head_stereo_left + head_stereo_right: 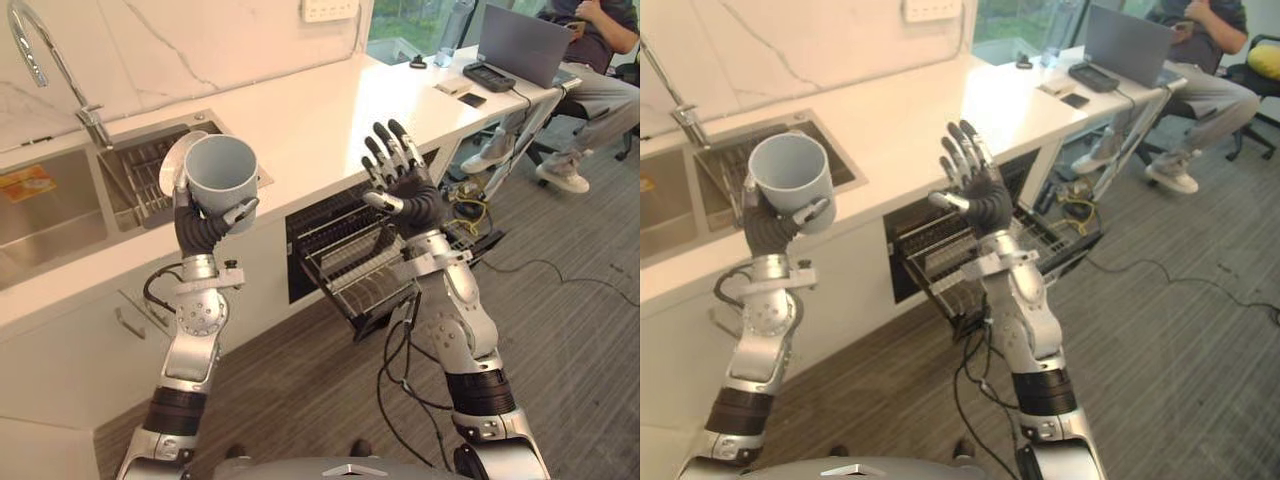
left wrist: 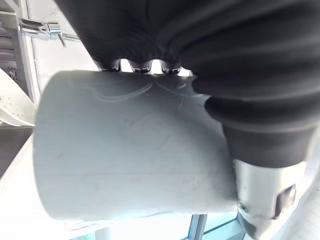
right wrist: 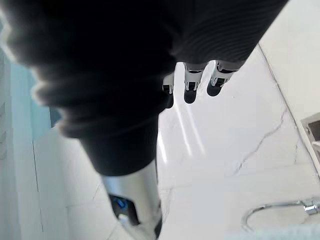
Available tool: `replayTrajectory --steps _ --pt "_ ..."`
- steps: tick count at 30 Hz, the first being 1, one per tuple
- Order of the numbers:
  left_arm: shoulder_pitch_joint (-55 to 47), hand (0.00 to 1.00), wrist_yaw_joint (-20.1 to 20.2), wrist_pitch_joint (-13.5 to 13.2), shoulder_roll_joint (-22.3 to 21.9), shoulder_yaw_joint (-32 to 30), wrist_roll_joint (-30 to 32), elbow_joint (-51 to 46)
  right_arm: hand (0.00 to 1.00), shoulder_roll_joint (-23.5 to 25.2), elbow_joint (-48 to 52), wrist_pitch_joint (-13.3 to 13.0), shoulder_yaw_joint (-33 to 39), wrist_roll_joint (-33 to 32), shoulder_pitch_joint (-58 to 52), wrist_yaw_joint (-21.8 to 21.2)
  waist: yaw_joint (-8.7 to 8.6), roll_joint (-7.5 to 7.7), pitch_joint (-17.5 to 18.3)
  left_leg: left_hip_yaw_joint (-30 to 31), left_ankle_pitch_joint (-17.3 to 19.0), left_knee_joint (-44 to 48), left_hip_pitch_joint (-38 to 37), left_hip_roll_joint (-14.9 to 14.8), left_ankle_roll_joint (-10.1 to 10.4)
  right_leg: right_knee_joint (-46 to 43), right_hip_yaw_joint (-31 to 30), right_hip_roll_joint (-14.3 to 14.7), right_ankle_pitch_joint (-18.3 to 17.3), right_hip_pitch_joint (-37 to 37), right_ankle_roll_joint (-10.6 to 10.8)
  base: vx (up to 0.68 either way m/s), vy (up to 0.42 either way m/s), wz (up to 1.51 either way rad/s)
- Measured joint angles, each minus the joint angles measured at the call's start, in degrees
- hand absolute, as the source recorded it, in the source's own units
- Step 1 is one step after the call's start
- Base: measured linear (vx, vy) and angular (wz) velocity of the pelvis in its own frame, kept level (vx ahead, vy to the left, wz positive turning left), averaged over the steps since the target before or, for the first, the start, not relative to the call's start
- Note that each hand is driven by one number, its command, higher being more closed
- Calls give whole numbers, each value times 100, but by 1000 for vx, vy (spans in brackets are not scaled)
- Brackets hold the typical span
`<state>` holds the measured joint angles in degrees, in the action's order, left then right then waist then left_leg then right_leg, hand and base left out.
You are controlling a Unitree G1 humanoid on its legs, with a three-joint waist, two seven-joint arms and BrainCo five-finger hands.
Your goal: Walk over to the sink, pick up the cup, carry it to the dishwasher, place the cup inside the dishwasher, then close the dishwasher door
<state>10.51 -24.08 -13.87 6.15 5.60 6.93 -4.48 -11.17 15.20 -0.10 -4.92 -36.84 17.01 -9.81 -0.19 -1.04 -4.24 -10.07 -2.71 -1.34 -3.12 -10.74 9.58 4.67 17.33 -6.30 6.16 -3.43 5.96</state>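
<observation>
Two hands are up in front of the white tabletop (image 1: 330,110). We see the left hand (image 1: 200,230) gripping a pale grey-blue cup (image 1: 222,170). Its thumb crosses the cup's lower wall and its fingers (image 2: 141,66) wrap round the far side. In the left wrist view the cup's smooth side lies right against the dark ribbed cover. The cup is in the air and tilted, so we look into its open mouth. It hangs above the front edge of the tabletop, in front of the sink (image 1: 40,215). A white dish (image 1: 172,160) shows just behind it, over the wire drainer (image 1: 135,180). The curved faucet (image 1: 50,60) stands at the back of the sink.

The right hand (image 1: 410,195) is empty, with its fingers (image 1: 385,145) spread wide and straight and the palm turned toward the cup. It floats well apart from the cup, in front of the dishwasher (image 1: 310,225). The dishwasher is open under the tabletop, and its wire rack (image 1: 360,270) is pulled out over the wood-look floor (image 1: 580,340).

At the far end of the tabletop we see a laptop (image 1: 522,42), with a seated person (image 1: 600,90) behind it.
</observation>
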Motion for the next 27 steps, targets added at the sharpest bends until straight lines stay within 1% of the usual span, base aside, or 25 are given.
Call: replayTrajectory --steps 3,7,9,12,16,18,21,24,25,27 --pt "58 100 -188 202 -25 191 408 163 0 172 10 57 -304 -3 41 -2 -4 -3 25 3 -11 0 2 27 -9 36 1 -30 26 3 6 -43 16 1" --pt "161 100 -313 385 -51 378 844 174 0 311 9 129 -744 -3 41 6 7 -12 63 1 -59 -38 12 34 -7 38 13 -38 47 35 3 -43 3 1" --pt "179 100 -396 483 -59 489 1068 181 0 395 8 152 -966 -3 45 9 5 -52 177 1 -143 -164 13 40 -7 38 32 -36 55 87 -3 0 0 0" --pt "248 100 -470 594 -67 592 1267 324 0 412 -47 167 -1141 -1 141 26 21 -103 219 3 -175 -185 14 48 -9 37 33 -39 76 102 -5 0 0 0" --pt "365 100 -655 669 -71 601 1381 357 0 421 -57 174 -1211 0 239 55 20 -129 239 3 -191 -185 18 49 2 39 37 -42 83 123 -13 -16 -1 0" --pt "379 100 -702 704 -72 614 1426 357 0 427 -57 170 -1236 3 244 96 20 -141 247 3 -192 -185 18 50 3 39 42 -45 83 124 -13 0 0 0" --pt "395 100 -789 820 -78 696 1468 357 0 433 -58 155 -1307 80 244 279 21 -171 268 9 -195 -183 32 50 7 39 55 -47 85 132 -16 0 0 0" --pt "396 100 -820 858 -172 717 1469 357 0 433 -59 151 -1312 143 244 297 23 -174 270 10 -200 -183 41 50 4 39 57 -48 87 140 -18 0 0 0" --pt "402 100 -825 886 -178 741 1471 357 0 433 -59 149 -1316 210 244 313 24 -175 271 10 -201 -183 44 51 3 39 57 -49 87 142 -18 0 0 0" --pt "440 100 -863 957 -211 796 1471 357 0 429 -59 125 -1378 446 245 480 23 -178 274 11 -208 -183 54 52 -6 39 58 -49 87 152 -19 0 0 0"
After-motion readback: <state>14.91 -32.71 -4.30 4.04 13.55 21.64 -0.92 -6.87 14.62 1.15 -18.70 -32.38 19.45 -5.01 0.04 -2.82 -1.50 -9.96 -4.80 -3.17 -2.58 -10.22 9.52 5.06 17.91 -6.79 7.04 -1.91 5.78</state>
